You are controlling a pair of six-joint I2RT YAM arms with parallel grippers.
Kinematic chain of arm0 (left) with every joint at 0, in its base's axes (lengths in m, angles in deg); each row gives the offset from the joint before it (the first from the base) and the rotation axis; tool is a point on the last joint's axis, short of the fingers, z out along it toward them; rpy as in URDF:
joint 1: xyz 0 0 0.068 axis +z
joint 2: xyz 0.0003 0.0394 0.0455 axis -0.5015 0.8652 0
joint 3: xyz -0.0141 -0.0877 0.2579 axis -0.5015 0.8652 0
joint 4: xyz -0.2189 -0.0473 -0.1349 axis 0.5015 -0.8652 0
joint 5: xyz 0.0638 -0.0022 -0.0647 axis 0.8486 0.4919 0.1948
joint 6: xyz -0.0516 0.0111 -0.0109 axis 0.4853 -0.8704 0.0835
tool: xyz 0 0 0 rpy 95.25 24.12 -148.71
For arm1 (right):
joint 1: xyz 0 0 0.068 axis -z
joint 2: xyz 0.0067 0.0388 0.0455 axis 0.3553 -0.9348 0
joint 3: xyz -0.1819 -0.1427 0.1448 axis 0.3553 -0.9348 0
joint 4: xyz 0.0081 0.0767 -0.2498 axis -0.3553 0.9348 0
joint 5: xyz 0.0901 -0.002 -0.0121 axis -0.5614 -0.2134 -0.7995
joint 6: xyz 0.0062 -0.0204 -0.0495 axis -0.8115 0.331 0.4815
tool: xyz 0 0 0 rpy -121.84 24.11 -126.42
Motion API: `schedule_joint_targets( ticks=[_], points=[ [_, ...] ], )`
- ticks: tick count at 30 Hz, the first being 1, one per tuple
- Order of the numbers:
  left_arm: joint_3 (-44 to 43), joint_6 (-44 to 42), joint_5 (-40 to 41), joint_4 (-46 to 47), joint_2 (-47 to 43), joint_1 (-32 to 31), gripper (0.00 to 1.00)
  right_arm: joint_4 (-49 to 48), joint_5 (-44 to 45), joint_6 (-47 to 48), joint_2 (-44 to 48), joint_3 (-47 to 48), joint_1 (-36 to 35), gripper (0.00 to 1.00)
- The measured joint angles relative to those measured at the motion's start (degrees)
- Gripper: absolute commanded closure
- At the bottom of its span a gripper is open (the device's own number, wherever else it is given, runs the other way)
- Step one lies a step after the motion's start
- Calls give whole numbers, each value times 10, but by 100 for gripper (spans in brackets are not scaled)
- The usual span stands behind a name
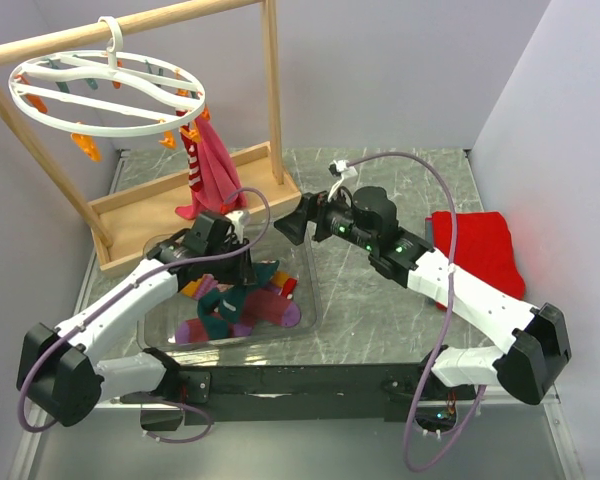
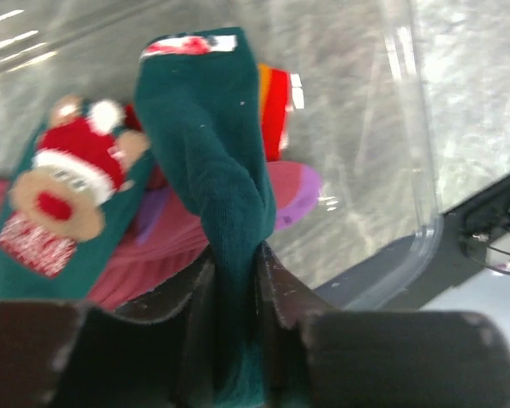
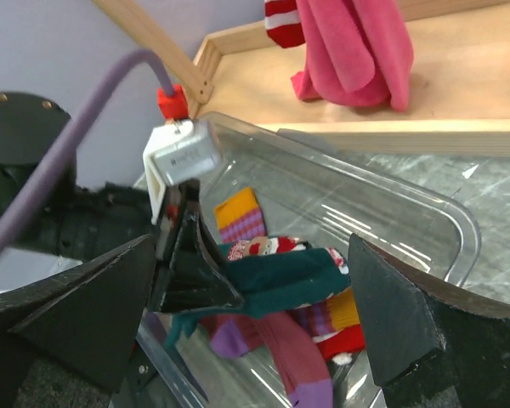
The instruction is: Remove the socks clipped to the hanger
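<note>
Left fingers (image 2: pixel 276 293) pinch teal sock (image 2: pixel 208 144) low over clear tub (image 3: pixel 459 225), sock dangling onto socks below. Right fingers (image 3: pixel 399 319) spread wide, empty, near tub's far rim. Risk: sock clings to fingers on release, drags out over rim; hard tug on clipped socks could swing hanger (image 1: pixel 130 128) off rail (image 1: pixel 180 18). Count: two on hanger, striped sock (image 1: pixel 193 160) and pink sock (image 1: pixel 218 170); roughly five in tub, overlap hides exact number; one hanger

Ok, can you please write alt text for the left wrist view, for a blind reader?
The left gripper pinches a teal sock over a clear bin. Other socks lie in it, pink and purple, and a bear-face sock with a red hat.
</note>
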State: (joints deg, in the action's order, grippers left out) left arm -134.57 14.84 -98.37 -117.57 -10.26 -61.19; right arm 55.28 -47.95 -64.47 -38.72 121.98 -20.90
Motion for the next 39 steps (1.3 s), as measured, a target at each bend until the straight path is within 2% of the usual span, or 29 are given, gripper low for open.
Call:
schedule_joint_targets(
  ticks=[1, 4, 7, 9, 10, 12, 13, 14, 16, 18, 21, 25, 28, 32, 35, 39],
  points=[
    [0, 2, 10, -7, -3, 0, 60, -4, -4, 1, 2, -7, 0, 0],
    [-3, 12, 52, -28, -4, 0, 56, -14, -11, 4, 8, -27, 0, 0],
    [-3, 37, 102, -52, 11, 0, 57, -18, -19, 9, 12, -44, 0, 0],
    [-3, 60, 138, -70, 23, 0, 50, -20, -21, 14, 19, -55, 0, 0],
    [-3, 71, 161, -81, 26, 0, 44, -20, -21, 15, 22, -59, 0, 0],
    [-3, 93, 198, -101, 23, 0, 42, -23, -24, 17, 29, -65, 0, 0],
    [-3, 105, 216, -109, 16, 0, 33, -24, -28, 19, 30, -66, 0, 0],
    [-3, 116, 236, -120, 5, 0, 29, -27, -32, 19, 30, -66, 0, 0],
    [-6, 139, 265, -139, -31, 0, 16, -30, -39, 19, 30, -66, 0, 0],
    [-10, 161, 280, -148, -83, 0, 11, -32, -46, 19, 27, -65, 0, 0],
    [-14, 181, 279, -143, -179, 0, 9, -42, -49, 19, 12, -61, 0, 0],
    [-17, 198, 272, -119, -310, 0, 13, -94, -47, 23, -53, -46, 0, 0],
    [-17, 214, 291, -103, -405, 0, 15, -120, -40, 40, -155, 21, 0, 0],
    [-11, 217, 307, -48, -521, 0, 14, -144, -32, 74, -316, 175, 0, 0],
    [-12, 207, 312, -17, -557, 0, 14, -151, -27, 91, -424, 299, 0, 0],
    [-25, 183, 325, -16, -552, 0, 13, -156, -17, 111, -549, 450, 0, 0]
  ],
)
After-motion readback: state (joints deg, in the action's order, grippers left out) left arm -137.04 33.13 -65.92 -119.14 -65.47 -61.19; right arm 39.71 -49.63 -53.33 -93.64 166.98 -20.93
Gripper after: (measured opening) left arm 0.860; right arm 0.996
